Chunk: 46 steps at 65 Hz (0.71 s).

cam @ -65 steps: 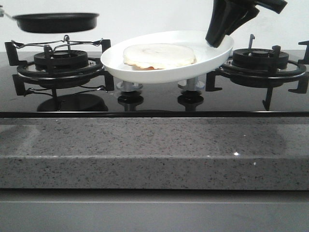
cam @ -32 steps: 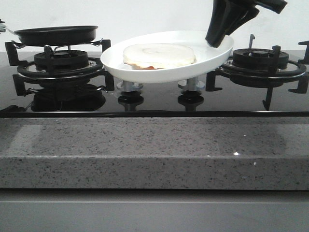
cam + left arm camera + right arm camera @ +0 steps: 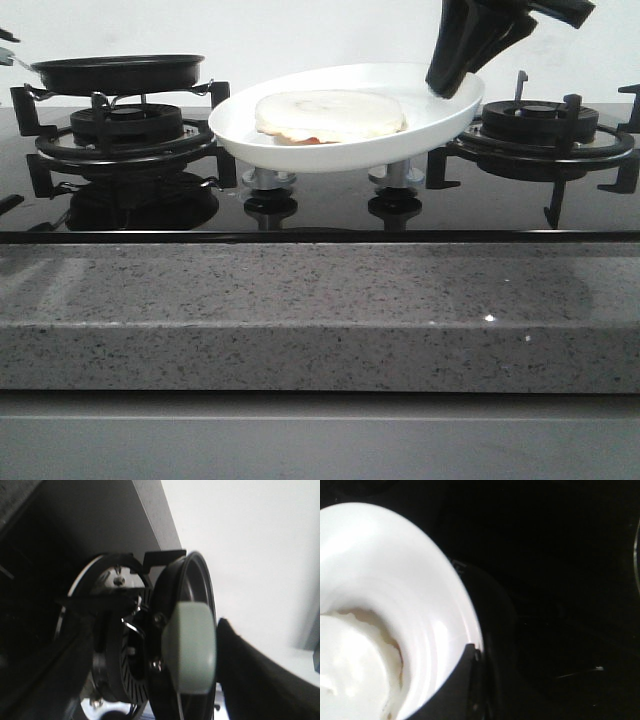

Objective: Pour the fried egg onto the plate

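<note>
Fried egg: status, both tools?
Fried egg on plate. Right tool clamps plate rim, held above the hob. Left tool just visible at front view's left edge; pan on left burner.

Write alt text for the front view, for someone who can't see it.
A white plate holding a fried egg is held above the stove's middle by the right end effector on its rim. An empty black pan sits on the left burner.

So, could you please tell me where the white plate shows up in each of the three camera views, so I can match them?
Front view: the plate sits centre, held tilted above the hob between the two burners, the right gripper on its right rim.
Left wrist view: not in it; only the frying pan over a burner.
Right wrist view: the plate fills the left half.
Shared landmark: the fried egg, lying on the plate in both front and right wrist views.
</note>
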### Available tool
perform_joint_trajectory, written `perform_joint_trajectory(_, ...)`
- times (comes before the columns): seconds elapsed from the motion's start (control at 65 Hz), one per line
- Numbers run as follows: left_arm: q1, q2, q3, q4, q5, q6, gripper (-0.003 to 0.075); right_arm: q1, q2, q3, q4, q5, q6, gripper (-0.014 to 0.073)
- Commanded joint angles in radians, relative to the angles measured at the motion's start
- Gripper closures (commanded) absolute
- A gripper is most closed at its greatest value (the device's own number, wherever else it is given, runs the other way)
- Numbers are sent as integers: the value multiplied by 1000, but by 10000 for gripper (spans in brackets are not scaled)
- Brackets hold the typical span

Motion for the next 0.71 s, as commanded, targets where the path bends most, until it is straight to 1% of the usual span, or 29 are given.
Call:
perform_joint_trajectory(0.0,3,-48,-29,-33,95,0,167,0,-57,-28,38,-37,-5,652)
perform_joint_trajectory(0.138,3,-48,-29,-5,139,2,167,0,-57,-28,38,-37,-5,652)
perform_joint_trajectory(0.292,3,-48,-29,4,209,35,168,0,-57,-28,38,-37,-5,652)
perform_joint_trajectory(0.354,3,-48,-29,13,232,36,182,0,-57,-28,38,-37,-5,652)
perform_joint_trajectory(0.415,3,-48,-29,34,246,39,218,0,-57,-28,38,-37,-5,652)
perform_joint_trajectory(0.462,3,-48,-29,58,254,39,258,0,-57,-28,38,-37,-5,652)
perform_joint_trajectory(0.477,3,-48,-29,74,258,39,286,0,-57,-28,38,-37,-5,652)
perform_joint_trajectory(0.554,3,-48,-29,110,271,39,375,0,-57,-28,38,-37,-5,652)
perform_joint_trajectory(0.692,3,-48,-29,137,300,55,582,0,-57,-28,38,-37,-5,652)
